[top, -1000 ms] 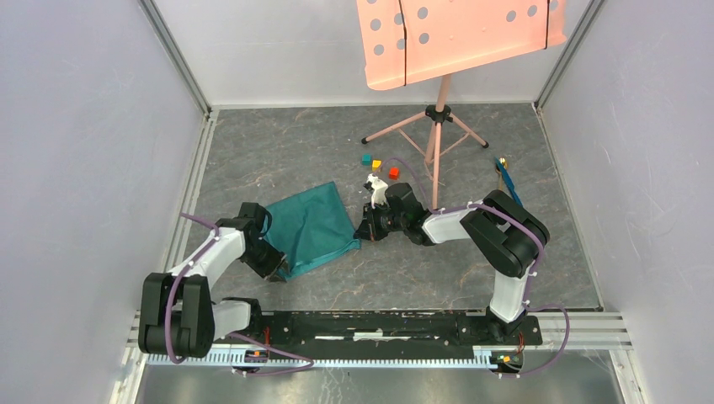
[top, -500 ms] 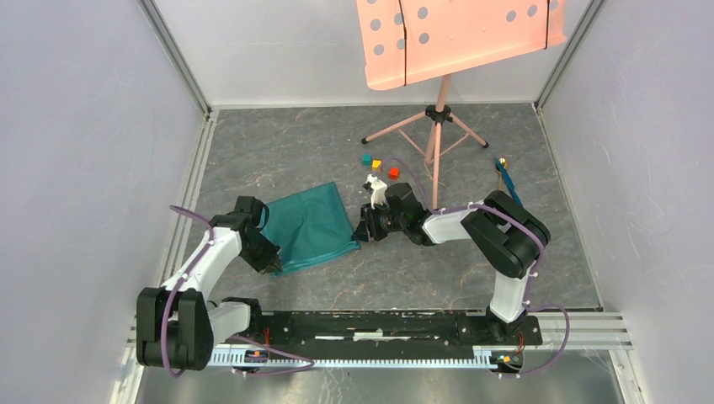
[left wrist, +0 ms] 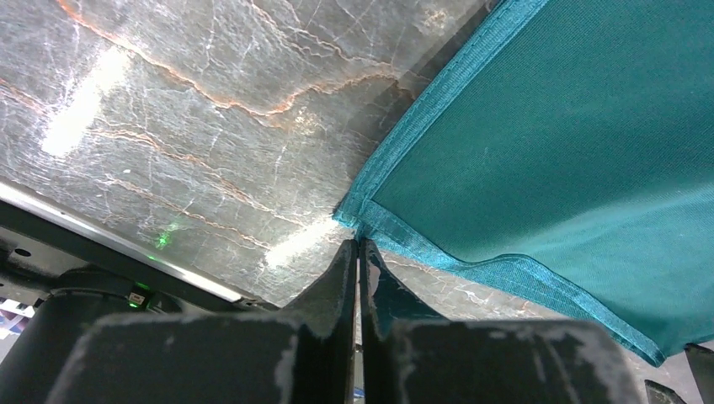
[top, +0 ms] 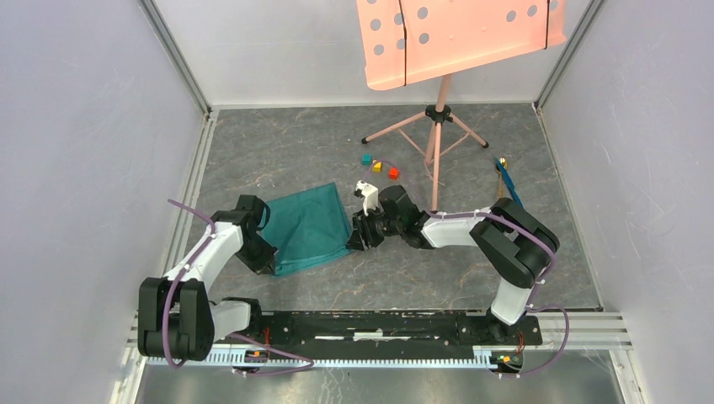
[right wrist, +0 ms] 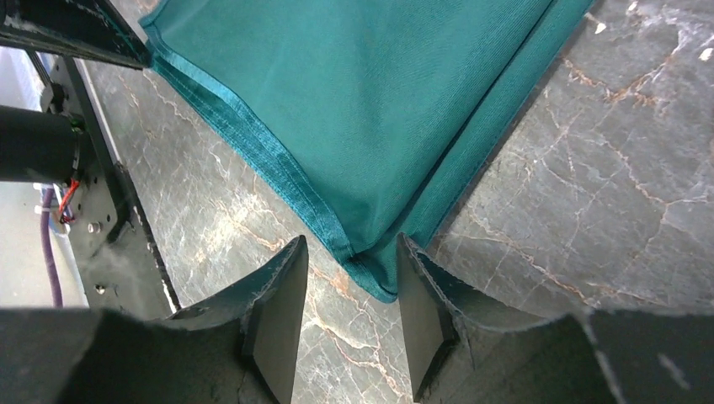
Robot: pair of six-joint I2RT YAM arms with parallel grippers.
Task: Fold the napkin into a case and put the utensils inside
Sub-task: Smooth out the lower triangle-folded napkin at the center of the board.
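Observation:
The teal-green napkin (top: pixel 307 225) lies folded flat on the grey floor, left of centre. My left gripper (top: pixel 268 264) is at its near-left corner; in the left wrist view the jaws (left wrist: pixel 359 246) are pressed together on the hem of the napkin (left wrist: pixel 556 160). My right gripper (top: pixel 357 239) is open at the near-right corner; its two fingers (right wrist: pixel 278 311) stand either side of the napkin's corner (right wrist: pixel 375 282), not touching it. The utensils (top: pixel 507 179), one thin blue and one with a golden bowl, lie far right by the wall.
Three small coloured cubes (top: pixel 379 166) lie behind the right gripper. A pink music stand on a tripod (top: pixel 434 126) stands at the back centre. White walls enclose the floor; the black base rail (top: pixel 379 324) runs along the near edge.
The right gripper has opened at the napkin's near-right corner. The left gripper has shifted left and back with the near-left corner, and the napkin lies flatter.

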